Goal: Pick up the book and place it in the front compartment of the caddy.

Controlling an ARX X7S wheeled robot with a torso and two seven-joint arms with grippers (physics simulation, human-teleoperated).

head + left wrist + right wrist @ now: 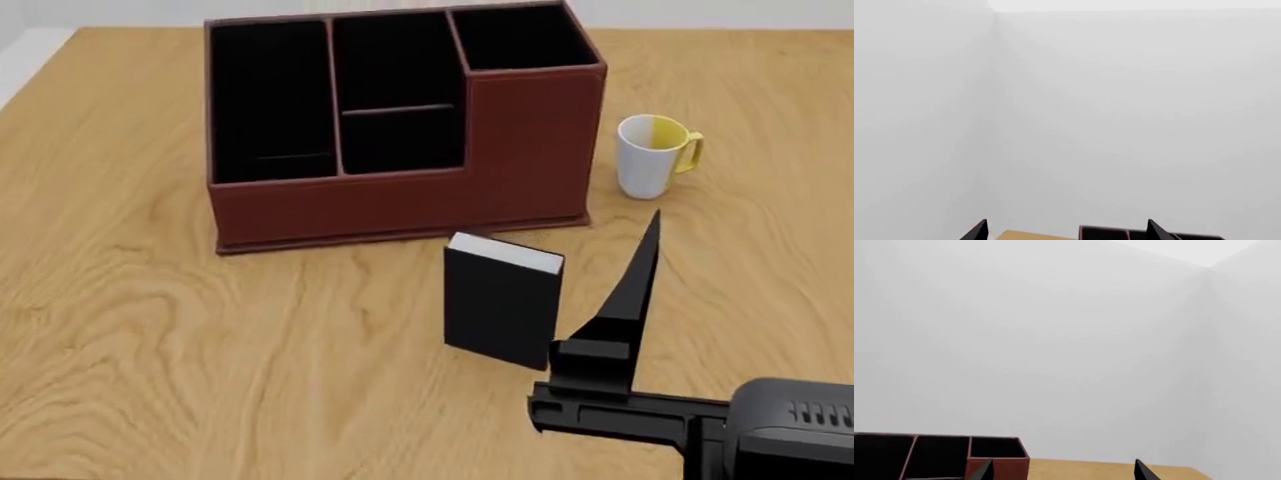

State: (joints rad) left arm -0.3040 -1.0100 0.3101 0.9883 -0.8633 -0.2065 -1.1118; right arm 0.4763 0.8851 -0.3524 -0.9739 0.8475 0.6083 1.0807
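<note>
— Head view: where is the book (502,305)?
— Upright on the desk (200,340), just near of the caddy (400,125); the right pincer (627,300) stands just right of it.
— Right wrist view?
— Right pincer (1062,471) tips spread, caddy (941,455) beyond.
— Left wrist view?
— Left pincer (1067,231) spread.

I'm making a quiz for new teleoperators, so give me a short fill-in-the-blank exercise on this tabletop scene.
1. The small thick black hardcover book stands ____ on the wooden table.
2. The book is ____ the large red-brown leather-look caddy, not in it.
3. The white mug has a ____ handle and inside.
4. The front compartment, a small black-lined cell, is split from the cell behind it by a thin ____.

Missing words: upright; outside; yellow; crossbar
</note>
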